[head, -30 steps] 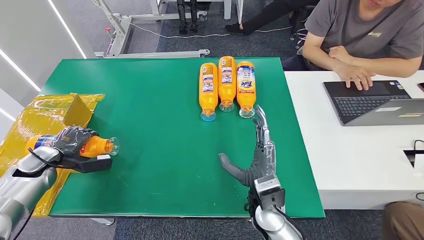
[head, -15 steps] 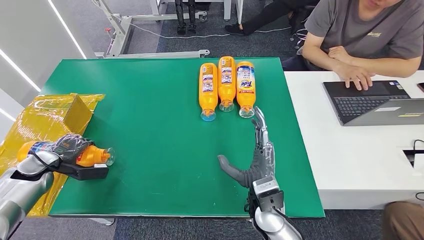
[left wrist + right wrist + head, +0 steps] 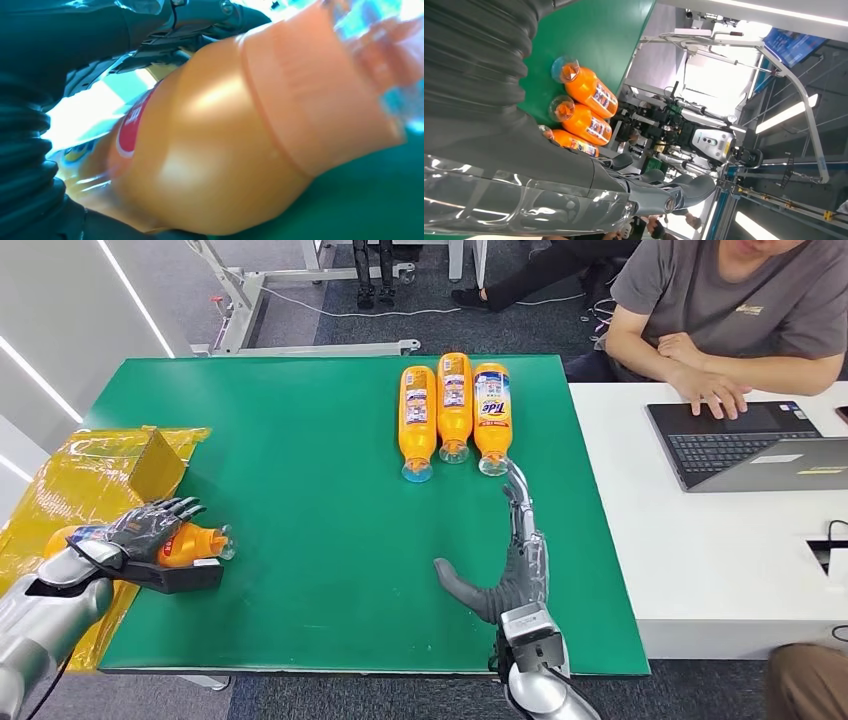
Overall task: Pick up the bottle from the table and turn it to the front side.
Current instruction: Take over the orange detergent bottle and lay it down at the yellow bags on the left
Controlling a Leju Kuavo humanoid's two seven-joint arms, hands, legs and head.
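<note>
Cradling an orange bottle (image 3: 190,542) with fingers loosened, left robot hand (image 3: 148,528), right robot hand (image 3: 505,565) spread flat, holding nothing

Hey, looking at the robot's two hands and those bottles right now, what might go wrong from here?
1. The left hand holds an orange bottle at the table's left edge with fingers partly spread; it might slip or roll off toward the yellow box.
2. The right hand lies open, fingertips close to the three bottles lying side by side; reaching forward may nudge the row instead of grasping one.
</note>
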